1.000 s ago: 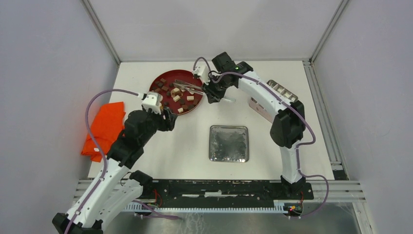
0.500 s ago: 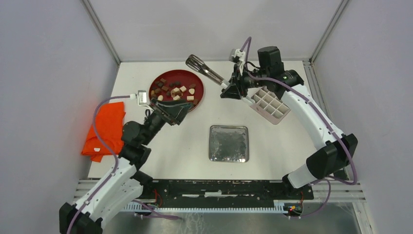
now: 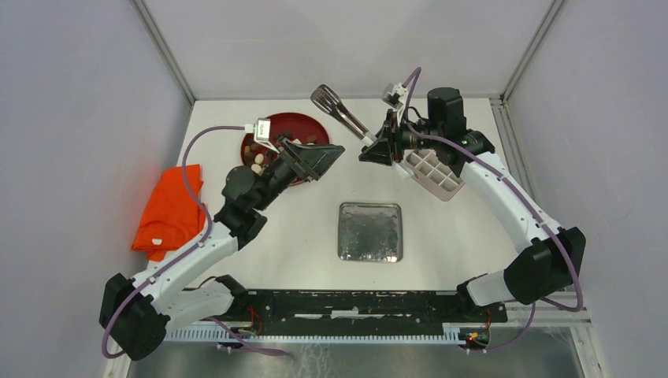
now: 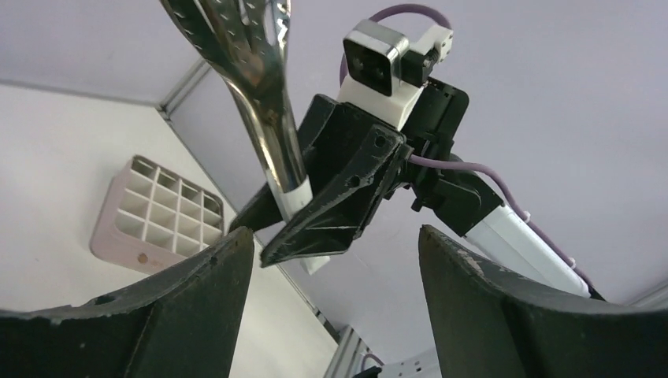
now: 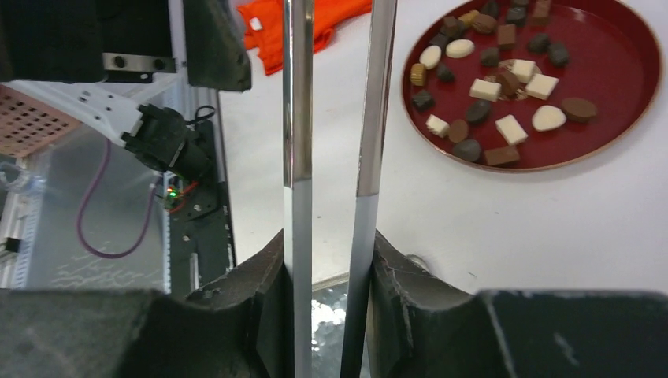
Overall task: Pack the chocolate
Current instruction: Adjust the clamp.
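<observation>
Right pincer (image 3: pixel 375 148) is clamped on metal tongs (image 3: pixel 337 109), upper centre. Left pincer (image 3: pixel 313 157) gapes wide and empty over the red plate (image 3: pixel 293 124). The chocolate (image 5: pixel 486 89) lies there, upper left of centre.

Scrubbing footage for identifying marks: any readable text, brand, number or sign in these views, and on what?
No text is legible in any view.
Small brown round mark on the pinkish grid box: too small to read.
White tag on the orange cloth: blurred, unreadable.
Tongs and red plate: no markings visible.
</observation>
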`<move>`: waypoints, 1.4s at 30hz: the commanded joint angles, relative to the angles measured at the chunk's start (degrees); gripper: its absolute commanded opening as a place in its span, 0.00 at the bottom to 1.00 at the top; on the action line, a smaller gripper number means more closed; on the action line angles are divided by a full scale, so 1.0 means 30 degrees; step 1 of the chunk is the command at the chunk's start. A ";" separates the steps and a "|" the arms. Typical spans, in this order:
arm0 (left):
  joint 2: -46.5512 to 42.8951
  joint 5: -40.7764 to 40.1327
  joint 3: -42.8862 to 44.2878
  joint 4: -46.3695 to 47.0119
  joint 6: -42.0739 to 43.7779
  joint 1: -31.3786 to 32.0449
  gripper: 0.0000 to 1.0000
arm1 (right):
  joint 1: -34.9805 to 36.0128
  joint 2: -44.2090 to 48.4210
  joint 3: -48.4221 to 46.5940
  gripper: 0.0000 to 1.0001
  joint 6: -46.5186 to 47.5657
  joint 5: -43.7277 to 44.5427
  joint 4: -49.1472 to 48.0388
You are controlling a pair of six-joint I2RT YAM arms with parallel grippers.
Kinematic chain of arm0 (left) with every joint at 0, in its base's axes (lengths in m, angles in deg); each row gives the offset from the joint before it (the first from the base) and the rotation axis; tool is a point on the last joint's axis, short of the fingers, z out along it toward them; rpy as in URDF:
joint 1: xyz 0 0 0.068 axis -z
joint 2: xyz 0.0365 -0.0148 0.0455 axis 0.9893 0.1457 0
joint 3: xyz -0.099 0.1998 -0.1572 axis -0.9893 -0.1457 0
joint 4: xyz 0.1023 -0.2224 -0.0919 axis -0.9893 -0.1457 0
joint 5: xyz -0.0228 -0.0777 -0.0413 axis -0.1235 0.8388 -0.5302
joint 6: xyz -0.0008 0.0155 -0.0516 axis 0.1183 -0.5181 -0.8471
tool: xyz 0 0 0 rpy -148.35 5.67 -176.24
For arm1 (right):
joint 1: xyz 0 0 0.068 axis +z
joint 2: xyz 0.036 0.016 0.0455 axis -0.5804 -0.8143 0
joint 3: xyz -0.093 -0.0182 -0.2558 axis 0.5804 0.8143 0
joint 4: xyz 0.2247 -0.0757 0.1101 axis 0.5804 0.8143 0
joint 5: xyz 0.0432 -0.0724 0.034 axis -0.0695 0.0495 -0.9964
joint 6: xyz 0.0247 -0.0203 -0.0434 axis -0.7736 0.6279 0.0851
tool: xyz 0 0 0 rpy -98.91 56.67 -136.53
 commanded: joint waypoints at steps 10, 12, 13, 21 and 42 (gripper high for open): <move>0.3088 -0.7193 0.4580 -0.5770 -0.1699 0.3310 0.84 | 0.1438 0.1372 -0.1370 0.37 0.5047 0.5899 0.2314; 0.3581 -0.7815 0.5116 -0.6735 -0.2055 0.3327 0.84 | 0.1534 0.1466 -0.1436 0.37 0.5243 0.6017 0.2470; 0.3753 -0.8116 0.5265 -0.7005 -0.2184 0.3316 0.84 | 0.1596 0.1500 -0.1415 0.37 0.5314 0.6033 0.2472; 0.4571 -0.9433 0.5765 -0.6799 -0.3058 0.3331 0.78 | 0.2054 0.1802 -0.1152 0.37 0.6001 0.6432 0.2680; 0.6303 -0.8727 0.5548 -0.4145 -0.6206 0.3331 0.17 | 0.2905 0.1740 -0.0735 0.39 0.7481 0.8215 0.3120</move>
